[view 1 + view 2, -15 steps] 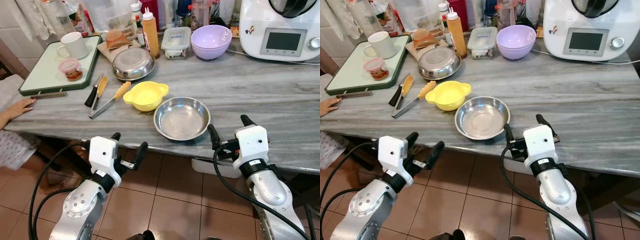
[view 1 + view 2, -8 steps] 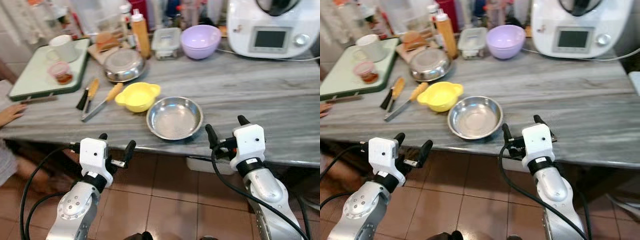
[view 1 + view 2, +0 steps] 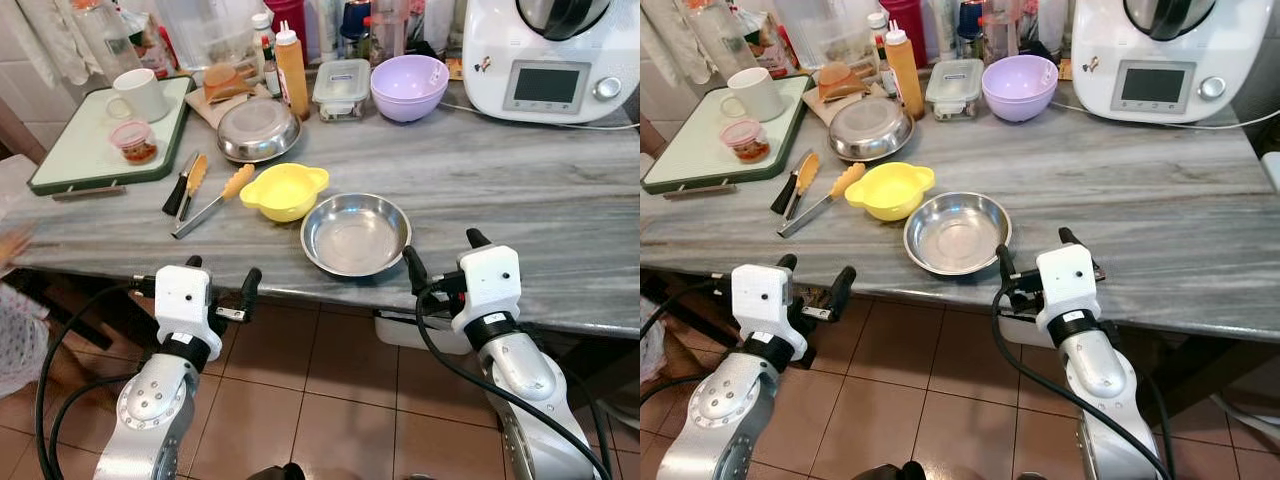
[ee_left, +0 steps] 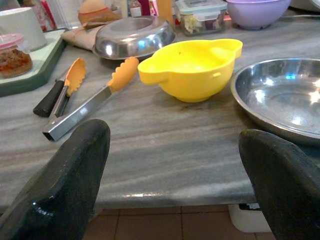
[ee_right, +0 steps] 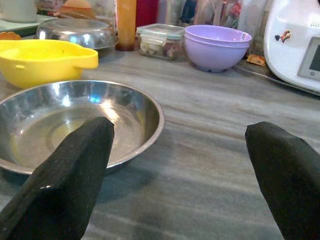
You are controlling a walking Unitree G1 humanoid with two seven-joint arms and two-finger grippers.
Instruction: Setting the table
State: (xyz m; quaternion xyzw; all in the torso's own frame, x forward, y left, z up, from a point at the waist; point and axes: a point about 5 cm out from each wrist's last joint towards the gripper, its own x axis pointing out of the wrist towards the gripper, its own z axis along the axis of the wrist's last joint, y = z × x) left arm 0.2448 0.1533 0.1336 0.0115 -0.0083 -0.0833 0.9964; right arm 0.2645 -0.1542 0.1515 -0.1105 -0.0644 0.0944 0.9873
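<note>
A shallow steel bowl [image 3: 359, 234] sits upright and empty near the front edge of the grey marbled bench [image 3: 520, 190]. Just beside it, toward the back and the robot's left, stands a yellow bowl [image 3: 286, 190] with two small handles, also upright. Left of the yellow bowl lie orange-tipped metal tongs [image 3: 212, 201], flat and angled. Behind the yellow bowl rests an upturned steel dish [image 3: 258, 128]. A lilac bowl [image 3: 408, 86] stands well behind the steel bowl.
</note>
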